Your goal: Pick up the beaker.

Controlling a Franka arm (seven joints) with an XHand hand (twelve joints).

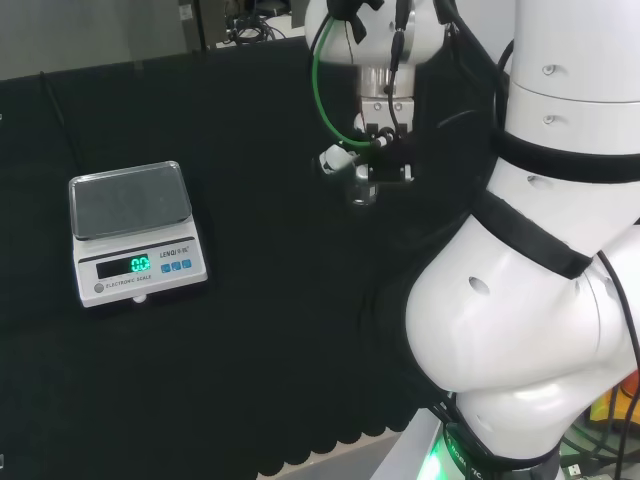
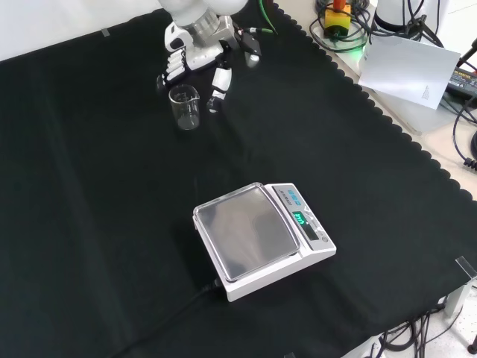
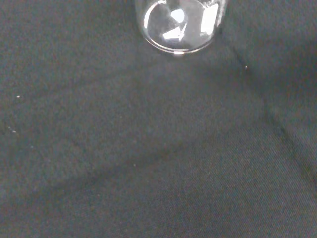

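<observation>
The hand [image 2: 200, 54] is held spread just behind the upright beaker [image 2: 184, 106], fingers either side, apparently so it can be enclosed.

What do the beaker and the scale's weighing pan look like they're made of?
The beaker looks like clear glass, possibly plastic: the black cloth shows through its wall, and bright glints sit on its base in the wrist view. The pan on the scale looks like brushed metal, grey with a dull sheen.
</observation>
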